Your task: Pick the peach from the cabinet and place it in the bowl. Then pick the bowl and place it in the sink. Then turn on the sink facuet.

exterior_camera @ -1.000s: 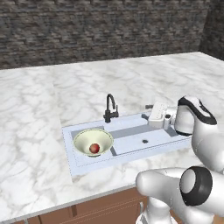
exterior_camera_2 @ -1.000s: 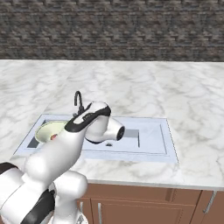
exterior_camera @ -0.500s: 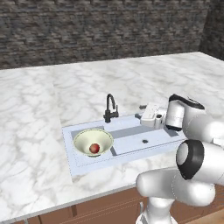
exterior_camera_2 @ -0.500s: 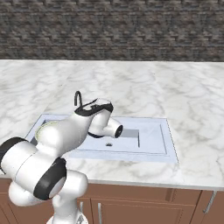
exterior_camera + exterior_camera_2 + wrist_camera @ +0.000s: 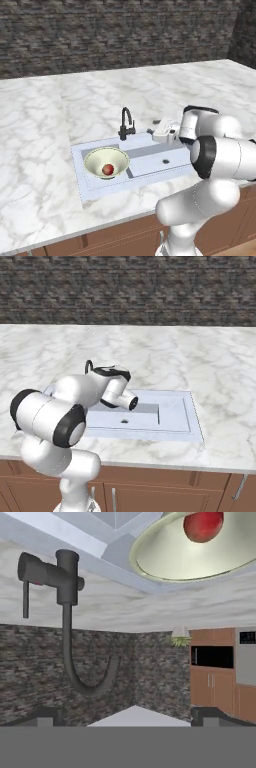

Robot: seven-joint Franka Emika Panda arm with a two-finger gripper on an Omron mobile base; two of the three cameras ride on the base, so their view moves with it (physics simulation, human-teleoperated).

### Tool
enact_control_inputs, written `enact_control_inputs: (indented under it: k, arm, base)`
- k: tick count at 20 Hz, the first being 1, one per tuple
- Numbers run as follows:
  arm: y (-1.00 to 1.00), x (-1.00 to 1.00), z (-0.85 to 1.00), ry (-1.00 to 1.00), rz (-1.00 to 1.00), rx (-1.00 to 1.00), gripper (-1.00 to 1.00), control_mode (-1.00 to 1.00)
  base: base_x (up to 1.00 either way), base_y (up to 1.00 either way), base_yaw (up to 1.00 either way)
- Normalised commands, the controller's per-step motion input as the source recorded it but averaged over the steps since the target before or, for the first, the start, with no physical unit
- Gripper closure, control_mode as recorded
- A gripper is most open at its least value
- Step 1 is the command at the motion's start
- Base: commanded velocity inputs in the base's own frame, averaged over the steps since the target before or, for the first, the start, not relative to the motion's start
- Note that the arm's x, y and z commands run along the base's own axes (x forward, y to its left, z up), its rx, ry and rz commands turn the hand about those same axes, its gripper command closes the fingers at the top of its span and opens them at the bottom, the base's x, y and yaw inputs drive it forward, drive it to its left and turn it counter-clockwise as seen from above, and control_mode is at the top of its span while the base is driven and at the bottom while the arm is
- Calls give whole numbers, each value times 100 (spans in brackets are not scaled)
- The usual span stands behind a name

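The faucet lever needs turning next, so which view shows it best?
The hand view: the sink facuet is close up, lever visible beside its body. The left base view shows it small; in the right base view the arm hides most of it.

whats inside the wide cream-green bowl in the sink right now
The pale cream-green bowl holds one small round reddish peach, resting at its bottom. The bowl sits in the left basin of the grey-white sink. The peach covers the bowl floor beneath it.
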Motion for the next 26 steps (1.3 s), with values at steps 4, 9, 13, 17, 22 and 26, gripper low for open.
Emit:
enact_control_inputs:
  k: [4,9,13,17,22,26]
  arm:
    - [0,17,-14,0,0,0,-100,-100]
    - [14,27,0,1,0,0,-100,-100]
    - [24,29,0,3,0,0,-100,-100]
    - [11,41,-4,5,0,0,-100,-100]
    - [0,52,-12,4,0,0,-100,-100]
    - [0,41,-17,1,0,0,-100,-100]
  base:
    - [0,0,0]
    - [0,0,0]
    - [0,0,0]
    - [0,0,0]
    - [0,0,0]
    - [0,0,0]
